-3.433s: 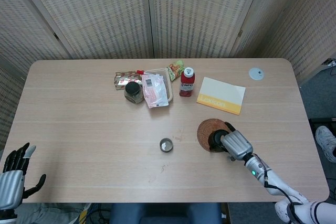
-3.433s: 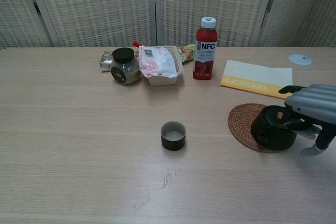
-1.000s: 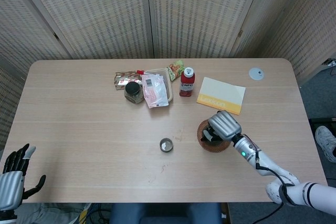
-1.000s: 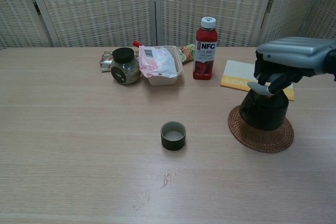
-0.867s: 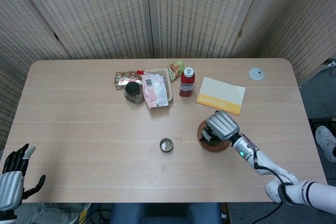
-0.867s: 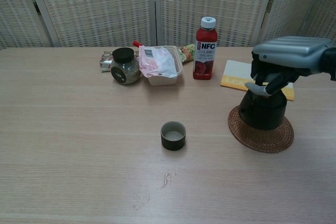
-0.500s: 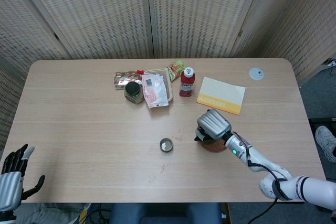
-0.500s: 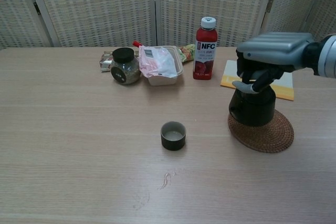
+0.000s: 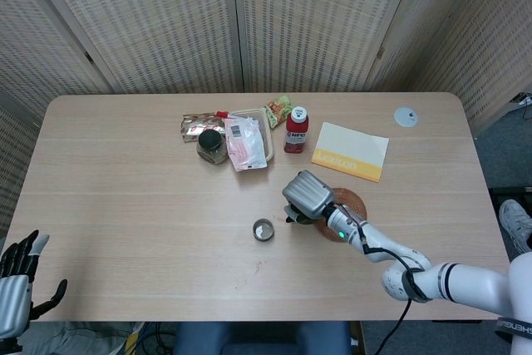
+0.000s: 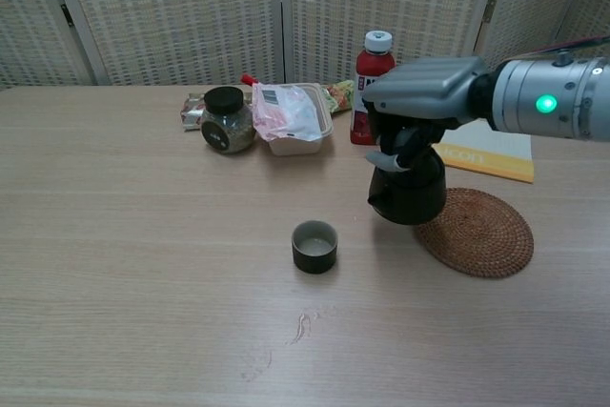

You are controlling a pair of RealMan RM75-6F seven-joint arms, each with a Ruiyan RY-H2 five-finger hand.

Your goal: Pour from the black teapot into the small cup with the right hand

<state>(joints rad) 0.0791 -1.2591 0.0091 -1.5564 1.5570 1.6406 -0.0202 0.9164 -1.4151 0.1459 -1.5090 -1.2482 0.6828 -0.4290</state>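
Black teapot gripped from above by right robot hand, near small cup.

teapot lifted; cup upright

Between the black teapot, held off the bench by the right robot hand, and the small cup lies only bare bench. The woven mat lies flat just beside the teapot toward the right edge. Toward the far edge stand a red bottle, a plastic tub and a dark-lidded jar, well apart from the cup.
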